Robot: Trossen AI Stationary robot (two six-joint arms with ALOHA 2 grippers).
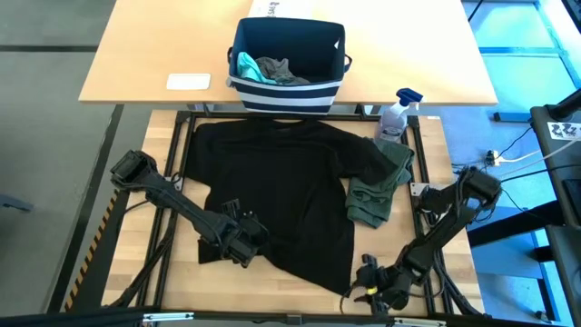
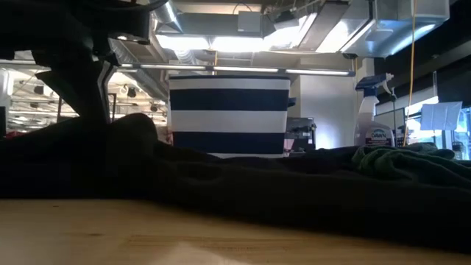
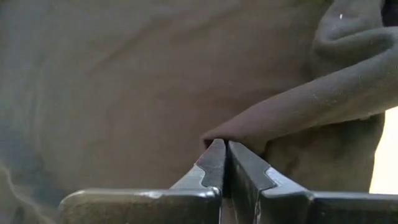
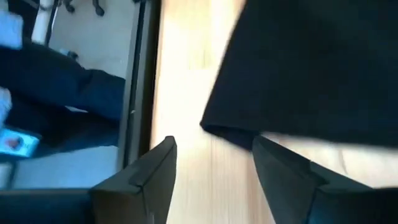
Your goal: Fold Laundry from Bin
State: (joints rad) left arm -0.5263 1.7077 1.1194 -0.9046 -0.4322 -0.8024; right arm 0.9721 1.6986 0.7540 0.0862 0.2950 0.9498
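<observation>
I have the black T-shirt (image 1: 281,195) spread, unfolded; my left end effector (image 1: 241,243) is clamped on its hem, my right end effector (image 1: 374,286) apart beside a corner. More laundry waits in the bin (image 1: 288,89).

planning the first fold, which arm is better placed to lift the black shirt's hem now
Left, probably: the left gripper is shut on a fold of the black T-shirt, while the right gripper is open over bare table beside its corner.

T-shirt (image 1: 272,195) mid-table | bin (image 1: 288,54) behind it | spray bottle (image 1: 397,113) right of bin
</observation>
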